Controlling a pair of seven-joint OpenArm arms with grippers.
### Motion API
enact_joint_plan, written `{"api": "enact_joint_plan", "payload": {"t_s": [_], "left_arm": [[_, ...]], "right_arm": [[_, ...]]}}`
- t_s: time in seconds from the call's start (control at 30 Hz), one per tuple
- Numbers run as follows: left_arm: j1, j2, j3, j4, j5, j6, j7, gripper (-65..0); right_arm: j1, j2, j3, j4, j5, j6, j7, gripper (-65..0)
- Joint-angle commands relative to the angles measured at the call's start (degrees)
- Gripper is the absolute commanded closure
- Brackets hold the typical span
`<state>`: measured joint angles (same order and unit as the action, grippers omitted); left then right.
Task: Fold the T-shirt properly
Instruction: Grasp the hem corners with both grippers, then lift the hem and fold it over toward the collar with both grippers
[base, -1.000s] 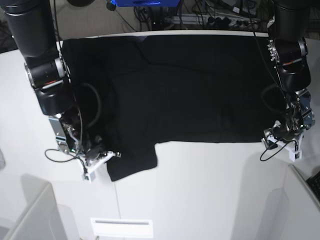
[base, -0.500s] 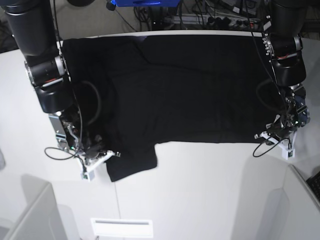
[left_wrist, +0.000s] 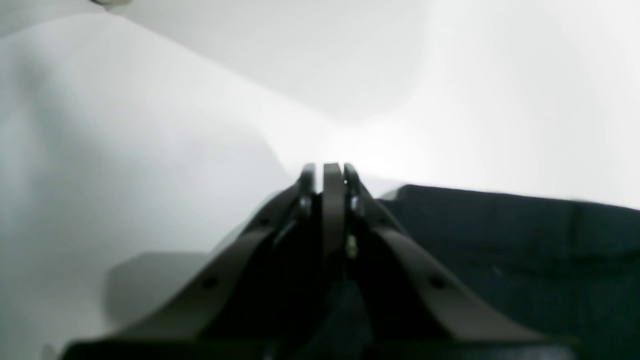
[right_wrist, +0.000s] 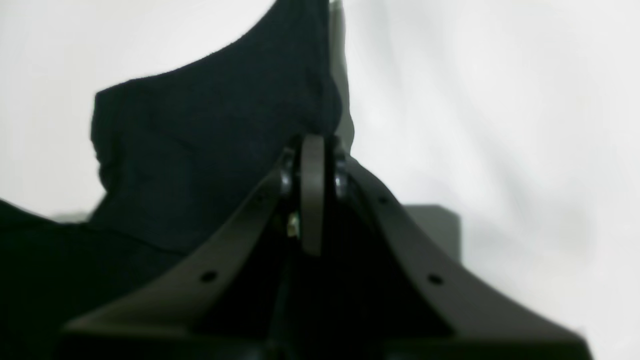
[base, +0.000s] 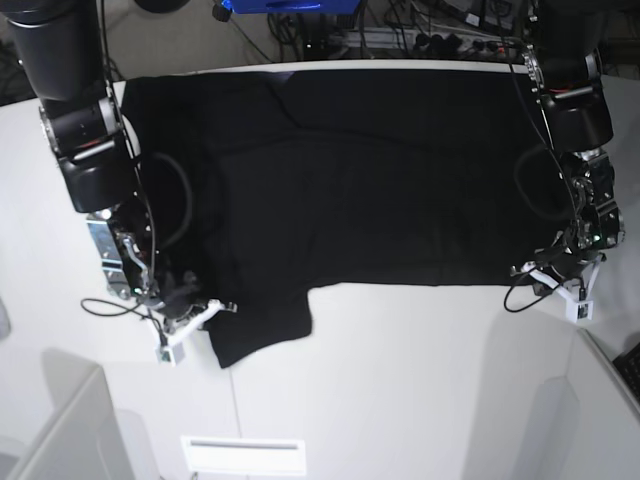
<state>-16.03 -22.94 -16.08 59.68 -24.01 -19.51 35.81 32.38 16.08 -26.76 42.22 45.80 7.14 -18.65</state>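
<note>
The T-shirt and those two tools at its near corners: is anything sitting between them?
Nothing visible. The left tool and the right tool are both shut right at the near edge of the T-shirt.

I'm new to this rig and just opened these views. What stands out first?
A large black T-shirt spreads across the white table, one sleeve jutting toward the near edge. The right gripper is shut on the cloth by that sleeve. The left gripper is shut at the shirt's opposite near corner.

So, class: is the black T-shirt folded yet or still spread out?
Spread out. In the base view the T-shirt lies flat across the table, one sleeve sticking out.
</note>
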Motion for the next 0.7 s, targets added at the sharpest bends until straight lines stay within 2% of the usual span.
{"api": "enact_joint_plan", "payload": {"t_s": [0.0,0.13,0.3,0.47,0.67], "left_arm": [[-0.5,-1.0,-0.3,1.6,-2.0,-0.1,-0.6,0.0],[1.4,-1.2,-0.3,3.5,-6.4,0.0,-0.5,0.0],[3.8,-1.2,-0.3,6.2,-6.6,0.0,-0.5,0.0],[6.2,-1.2,-0.3,10.2,-6.9,0.0,-0.5,0.0],[10.1,-1.2,-0.3,15.2,-6.8,0.2,-0.5,0.0]], "right_arm": [[1.6,0.8,0.3,0.8,0.2,0.2,1.2,0.0],[0.8,0.8,0.3,1.1,0.2,0.2,1.3,0.0],[-1.0,1.7,0.3,5.7,0.2,0.1,1.2,0.0],[-3.8,2.7,0.3,11.6,0.2,-5.3,1.2,0.0],[-7.0,4.5,0.4,17.7,0.2,-5.9,1.2,0.0]]}}
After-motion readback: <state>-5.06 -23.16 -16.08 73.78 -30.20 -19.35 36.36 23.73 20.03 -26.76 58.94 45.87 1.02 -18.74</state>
